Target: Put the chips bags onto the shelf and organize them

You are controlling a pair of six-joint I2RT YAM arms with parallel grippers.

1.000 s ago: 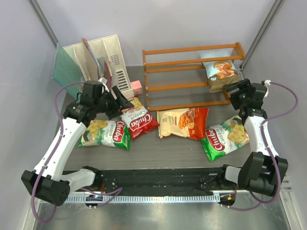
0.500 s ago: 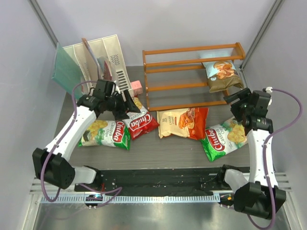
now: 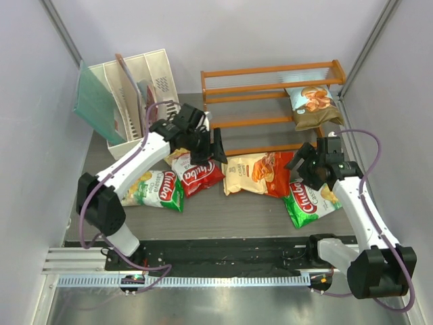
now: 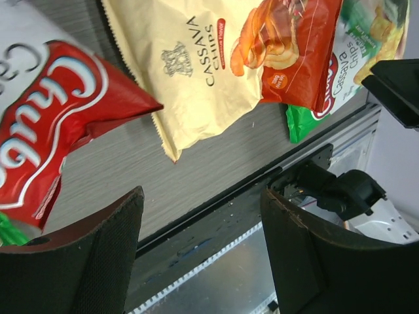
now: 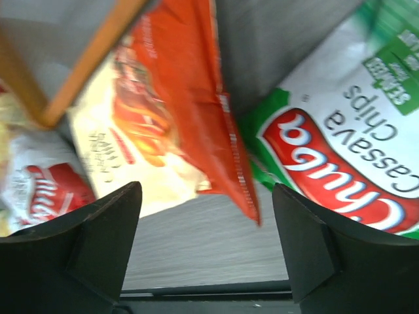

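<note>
Left gripper [image 3: 211, 147] and right gripper [image 3: 301, 162], both empty with jaws apart, flank the cream/orange-red bag [image 3: 256, 174] at frame centre below the shelf [image 3: 257, 122]; if both close in, they may collide or crumple it.

Bright, even light; blurred right-wrist view

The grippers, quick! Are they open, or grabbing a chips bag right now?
Left gripper: open, holding nothing.
Right gripper: open, holding nothing.
</note>
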